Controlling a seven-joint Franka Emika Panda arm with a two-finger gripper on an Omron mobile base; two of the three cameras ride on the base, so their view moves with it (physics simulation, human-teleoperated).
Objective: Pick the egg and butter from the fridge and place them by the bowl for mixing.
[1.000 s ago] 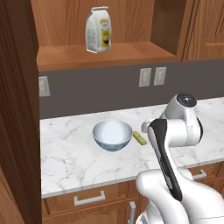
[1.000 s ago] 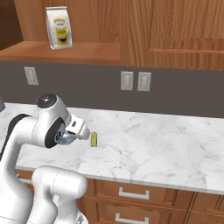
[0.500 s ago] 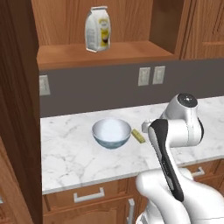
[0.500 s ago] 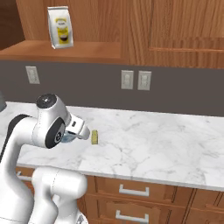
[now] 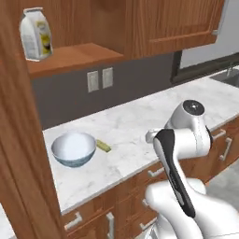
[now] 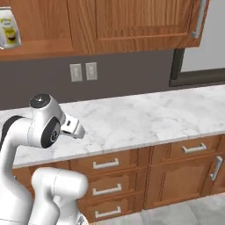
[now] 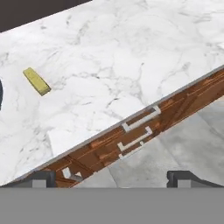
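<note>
**Swinging away from the bowl, claw empty and wide**

Turning to the right since a moment before, the base carried both base cameras with it, so the whole scene slid: the bowl that had sat near the middle of the left base view now lay toward its left side, and a dark-framed window had come into sight on the right. The things on the bench themselves had not shifted.

The butter lay flat on the marble just beside the bowl's right rim, close to it though I could not tell whether they touched. In the hand view the butter showed as a short yellow stick, its long axis running diagonally from upper left to lower right, one end toward the bowl's dark edge at the frame's left.

The claw hung out past the bench's front edge, over the drawer fronts and grey floor, its two tips set far apart with nothing between them.

A bag stood upright on the wooden shelf above.
</note>
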